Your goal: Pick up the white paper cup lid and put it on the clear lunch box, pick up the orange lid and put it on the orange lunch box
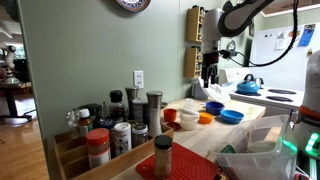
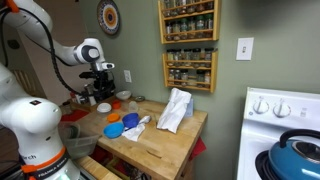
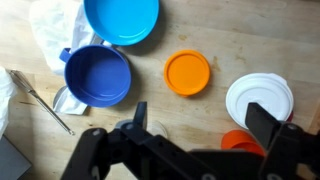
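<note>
— On the pale, wood-grained desk, toward the corner under the arm, saw what?

— Noted the orange lid: flat, round, smooth plastic with a raised rim, lying alone on bare wood. Just beside it, found the white paper cup lid, a matte disc with a stepped ring.

— And the gripper?

— Hung over them with black jaws spread wide, clamped on nothing. Placed the orange lid between the lines of the two fingers, just past their tips and touching neither. Found the white lid partly hidden behind the finger on its side.

— Anything else close by?

— Counted a deep dark-blue bowl touching a shallower light-blue bowl, both glossy and round. Spotted crumpled white cloth behind them and a thin metal rod lying slantwise. Glimpsed a curved orange-red shape low between the jaws, mostly covered; could not tell what it was.

— From farther off?

— In both exterior views, found the gripper pointing straight down, clear above the desk.
</note>
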